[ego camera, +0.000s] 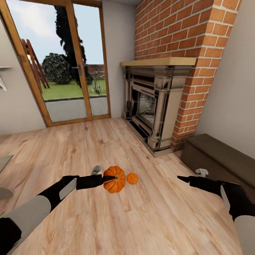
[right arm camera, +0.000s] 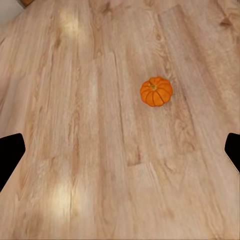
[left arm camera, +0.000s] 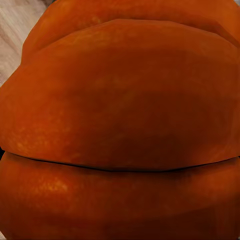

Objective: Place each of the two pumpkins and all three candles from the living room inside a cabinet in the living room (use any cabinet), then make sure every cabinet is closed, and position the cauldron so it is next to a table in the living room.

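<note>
Left gripper (ego camera: 108,178) is clamped on the bigger pumpkin (ego camera: 115,179), held above the wood floor (ego camera: 106,219). Right gripper (ego camera: 181,179) hangs spread, holding nothing. Smaller pumpkin (ego camera: 132,178) sits on the floor just beyond, fireplace (ego camera: 156,102) further back.

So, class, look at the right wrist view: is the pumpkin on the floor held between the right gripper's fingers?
No. The small pumpkin sits alone on the wooden floor, well ahead of the right gripper, whose fingers stand wide apart.
</note>
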Motion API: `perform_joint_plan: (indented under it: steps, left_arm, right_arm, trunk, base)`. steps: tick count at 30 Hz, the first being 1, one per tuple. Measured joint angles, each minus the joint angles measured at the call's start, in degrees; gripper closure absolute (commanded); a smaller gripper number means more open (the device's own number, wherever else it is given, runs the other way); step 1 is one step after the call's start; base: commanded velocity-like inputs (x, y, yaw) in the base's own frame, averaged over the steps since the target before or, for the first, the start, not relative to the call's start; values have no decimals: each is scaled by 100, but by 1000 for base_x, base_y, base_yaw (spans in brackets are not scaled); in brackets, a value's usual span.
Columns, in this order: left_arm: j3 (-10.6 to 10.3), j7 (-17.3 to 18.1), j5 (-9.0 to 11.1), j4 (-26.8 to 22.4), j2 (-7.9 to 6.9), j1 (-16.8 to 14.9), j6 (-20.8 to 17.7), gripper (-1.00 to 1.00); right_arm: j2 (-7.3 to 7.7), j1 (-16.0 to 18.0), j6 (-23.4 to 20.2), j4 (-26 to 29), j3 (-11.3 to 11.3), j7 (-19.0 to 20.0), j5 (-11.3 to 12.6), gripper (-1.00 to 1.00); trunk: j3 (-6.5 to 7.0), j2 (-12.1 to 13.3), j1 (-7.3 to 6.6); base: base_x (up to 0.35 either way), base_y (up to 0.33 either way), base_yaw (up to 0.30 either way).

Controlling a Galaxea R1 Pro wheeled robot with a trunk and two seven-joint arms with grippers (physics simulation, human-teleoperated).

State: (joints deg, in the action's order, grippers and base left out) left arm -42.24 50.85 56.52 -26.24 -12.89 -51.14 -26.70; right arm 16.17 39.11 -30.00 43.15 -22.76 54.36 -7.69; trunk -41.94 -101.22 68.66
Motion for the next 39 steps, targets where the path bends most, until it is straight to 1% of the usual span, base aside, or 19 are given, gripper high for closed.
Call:
perform_joint_plan:
  steps: [17, 20, 26, 30, 31, 37, 39]
  left_arm:
    - [1, -1, 5, 0, -9, 0, 1, 100]
    - [0, 0, 2, 0, -11, 0, 2, 100]
    - [0, 0, 0, 0, -12, 0, 7, 100]
    - [2, 0, 5, 0, -14, 0, 9, 100]
    - [12, 0, 3, 0, -18, 0, 10, 100]
    - [18, 0, 6, 0, -18, 0, 9, 100]
    - [18, 0, 9, 0, -19, 0, 8, 100]
  right_arm:
    - [0, 0, 95, 0, 0, 10, 43, -100]
    - [0, 0, 98, 0, 0, 10, 27, -100]
    - [0, 0, 99, -3, 0, 4, 17, -100]
    - [0, 0, 201, -18, 0, 4, 46, -100]
    - [0, 0, 215, -96, 0, 5, 20, -100]
    - [0, 0, 223, -198, 7, 3, -2, -100]
    - [-4, 0, 222, -200, 40, -7, -11, -100]
  trunk:
    - [0, 0, 0]
    - [0, 0, 0]
    - [0, 0, 0]
    - [0, 0, 0]
    - [0, 0, 0]
    - [0, 0, 0]
    - [0, 0, 0]
  base:
    - [337, 0, 1]
    - [337, 0, 138]
    - [337, 0, 262]
    - [337, 0, 23]
    - [337, 0, 4]
    - [337, 0, 1]
    - [337, 0, 0]
